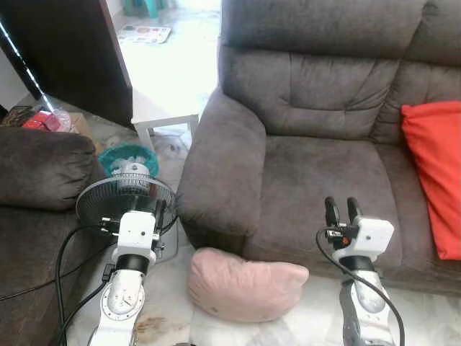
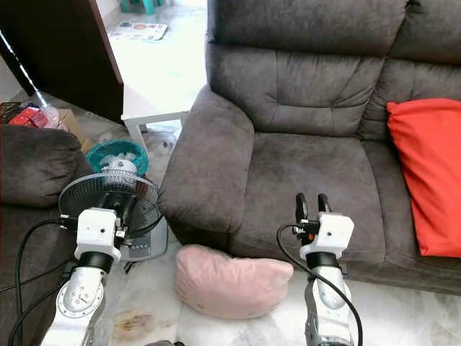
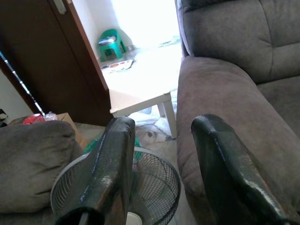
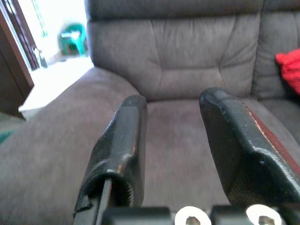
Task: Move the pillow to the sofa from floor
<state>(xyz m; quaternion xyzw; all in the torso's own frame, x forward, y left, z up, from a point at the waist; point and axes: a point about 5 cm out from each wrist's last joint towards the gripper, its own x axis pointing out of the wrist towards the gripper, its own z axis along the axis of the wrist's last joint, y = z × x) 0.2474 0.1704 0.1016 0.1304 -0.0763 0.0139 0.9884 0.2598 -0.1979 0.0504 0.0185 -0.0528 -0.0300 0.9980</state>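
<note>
**Pillow on the floor, both grippers raised and empty**

Pillow (image 1: 245,290), pink and slumped, lies on the pale floor (image 1: 317,324) right against the front of the grey sofa (image 1: 324,173), below the seat nearest the armrest; it is down low, not on the cushions, so the job the task names is not shown as done here; the left gripper (image 3: 161,154) is held up over the standing fan (image 1: 126,202), fingers parted with nothing between them; the right gripper (image 4: 173,140) points at the sofa seat, fingers likewise spread and bare; both arms sit either side of the pillow, a stance that would suit coming down on it from two flanks, by my reading; a red cushion (image 1: 436,173) leans at the sofa's far right end, leaving the near seat free as a landing spot; soft and bulky, that pillow looks likely to sag if pinched by one corner.
</note>
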